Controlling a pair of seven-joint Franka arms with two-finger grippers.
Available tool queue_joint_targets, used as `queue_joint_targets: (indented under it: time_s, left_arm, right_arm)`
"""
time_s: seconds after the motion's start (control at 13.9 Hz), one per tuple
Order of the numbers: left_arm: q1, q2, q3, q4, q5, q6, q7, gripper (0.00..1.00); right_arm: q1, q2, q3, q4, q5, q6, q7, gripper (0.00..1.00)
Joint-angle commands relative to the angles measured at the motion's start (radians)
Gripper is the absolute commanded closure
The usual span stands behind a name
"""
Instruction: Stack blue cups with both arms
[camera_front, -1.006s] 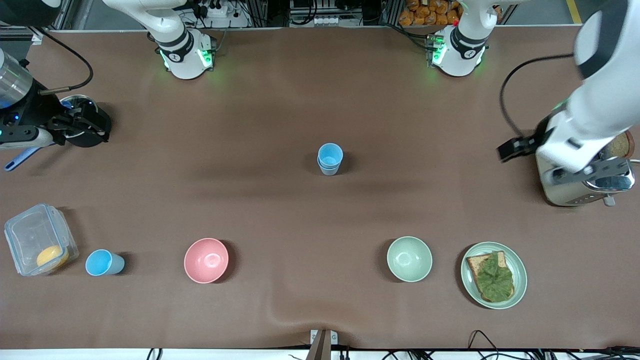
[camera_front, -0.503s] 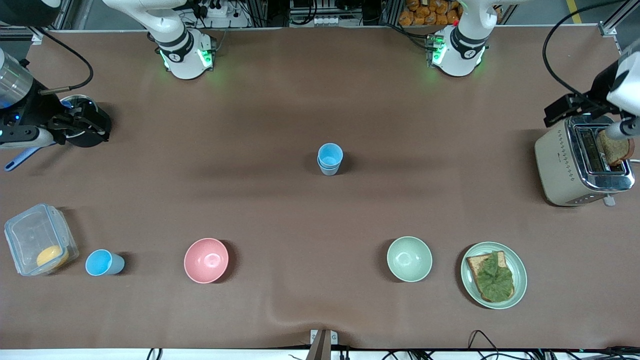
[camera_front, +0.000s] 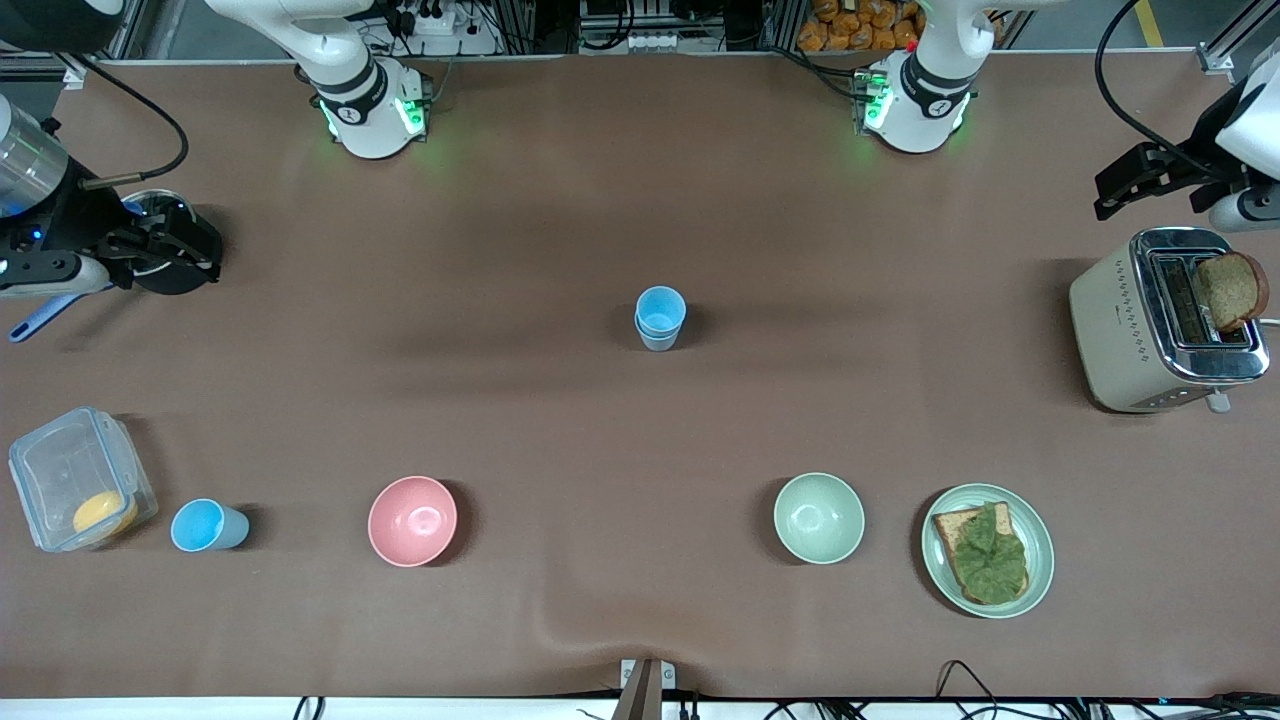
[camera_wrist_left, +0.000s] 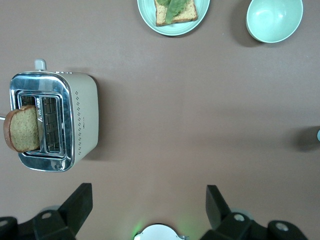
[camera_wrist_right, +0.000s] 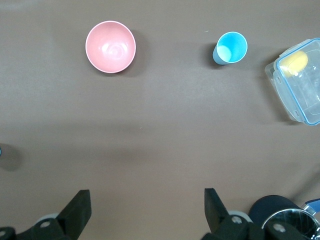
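Note:
Two blue cups (camera_front: 660, 318) stand nested in one stack at the table's middle. A third blue cup (camera_front: 208, 526) stands alone toward the right arm's end, between a clear box and the pink bowl; it also shows in the right wrist view (camera_wrist_right: 231, 48). My right gripper (camera_wrist_right: 147, 207) is open and empty, held high over the right arm's end of the table (camera_front: 60, 272). My left gripper (camera_wrist_left: 148, 205) is open and empty, high over the left arm's end (camera_front: 1235, 210), beside the toaster.
A pink bowl (camera_front: 412, 520) and a pale green bowl (camera_front: 818, 517) sit near the front camera. A plate (camera_front: 1040, 545) holds bread with lettuce. A toaster (camera_front: 1130, 330) holds a bread slice. A clear box (camera_front: 60, 470) holds something yellow. A black round object (camera_front: 178, 258) sits by the right gripper.
The left arm has risen and pulled back off the toaster toward the bases' side, uncovering the toaster and its bread slice. The right arm and all the cups have not moved.

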Motion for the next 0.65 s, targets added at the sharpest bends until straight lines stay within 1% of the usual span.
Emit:
queue_joint_targets:
  time_s: [0.0,0.14,0.36,0.57]
  left_arm:
    - [-0.001,0.001,0.005,0.0,-0.032,0.004,0.027,0.0]
    - [0.001,0.017,0.002,0.002,-0.046,0.005,0.029,0.0]
    - [0.005,0.029,-0.028,0.017,-0.044,0.005,0.033,0.0]
    - [0.005,0.029,-0.034,0.017,-0.046,0.005,0.035,0.0]
  right_arm:
    - [0.008,-0.01,-0.001,-0.001,-0.009,-0.009,-0.001,0.0]
    - [0.008,-0.01,-0.001,-0.001,-0.009,-0.011,-0.001,0.0]
    - [0.008,-0.01,-0.001,-0.001,-0.009,-0.011,-0.001,0.0]
    - [0.008,-0.01,-0.001,-0.001,-0.008,-0.011,-0.001,0.0]
